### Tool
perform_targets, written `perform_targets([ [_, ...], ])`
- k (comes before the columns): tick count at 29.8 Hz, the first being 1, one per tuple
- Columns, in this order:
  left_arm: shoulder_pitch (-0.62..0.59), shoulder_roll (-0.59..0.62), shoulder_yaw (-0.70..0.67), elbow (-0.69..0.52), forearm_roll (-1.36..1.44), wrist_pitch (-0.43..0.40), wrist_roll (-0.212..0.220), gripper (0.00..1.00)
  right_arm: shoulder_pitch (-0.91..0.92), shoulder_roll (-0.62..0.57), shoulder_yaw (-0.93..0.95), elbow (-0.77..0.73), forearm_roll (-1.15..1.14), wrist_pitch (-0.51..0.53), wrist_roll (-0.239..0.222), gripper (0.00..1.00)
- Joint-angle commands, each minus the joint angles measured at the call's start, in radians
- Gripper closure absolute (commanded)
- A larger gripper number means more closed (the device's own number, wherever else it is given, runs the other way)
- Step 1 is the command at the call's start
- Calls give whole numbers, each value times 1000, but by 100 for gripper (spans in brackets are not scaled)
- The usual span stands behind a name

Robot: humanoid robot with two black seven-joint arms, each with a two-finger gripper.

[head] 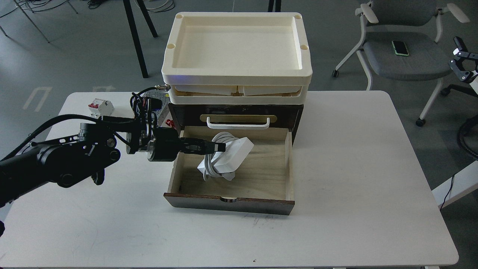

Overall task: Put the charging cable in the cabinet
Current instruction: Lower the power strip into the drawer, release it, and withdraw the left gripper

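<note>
**Charging cable in the open drawer**

Charging cable (227, 155) lay tilted inside the pulled-out pale drawer (261, 175) of the dark cabinet (297, 116), which stood on the white table (354, 179) under cream trays (237, 48). My left gripper (220, 147) reached over the drawer's left wall, fingertips at the strip's coiled cord; I could not tell whether they were pinching it.

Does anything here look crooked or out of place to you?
Only the charging cable: it sits tilted in the open drawer, one end raised near the left gripper, cord loops spilling loosely. The cabinet and the trays on top look square.
</note>
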Motion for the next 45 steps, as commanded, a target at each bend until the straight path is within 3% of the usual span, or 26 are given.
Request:
perform_targets([
  [1, 1, -33, 5, 34, 0, 0, 0, 98, 1, 0, 1, 0, 0, 0, -1, 0],
  [9, 37, -90, 4, 47, -1, 0, 0, 76, 0, -1, 0, 1, 0, 0, -1, 0],
  [15, 46, -127, -9, 47, -18, 0, 0, 53, -6, -1, 1, 1, 0, 0, -1, 0],
  [18, 44, -130, -13, 47, -47, 0, 0, 30, -8, -1, 1, 0, 0, 0, 1, 0],
  [20, 38, -131, -18, 47, -87, -2, 0, 23, -8, -1, 1, 2, 0, 0, 1, 0],
  [23, 34, -101, -48, 44, -139, -5, 0, 20, -8, -1, 1, 2, 0, 0, 1, 0],
  [29, 86, 71, -185, 36, -277, -53, 0, 16, -8, -6, 1, 5, 0, 0, 1, 0],
  [36, 113, 266, -219, 70, -741, -53, 0, 11, -10, 8, 50, 28, 0, 0, 2, 0],
  [40, 120, 283, -248, 164, -1041, -53, 0, 8, -10, 46, 102, 78, 0, 0, 2, 0],
  [45, 123, 259, -338, 211, -1195, -53, 0, 7, -10, 83, 139, 110, 0, 0, 10, 0],
])
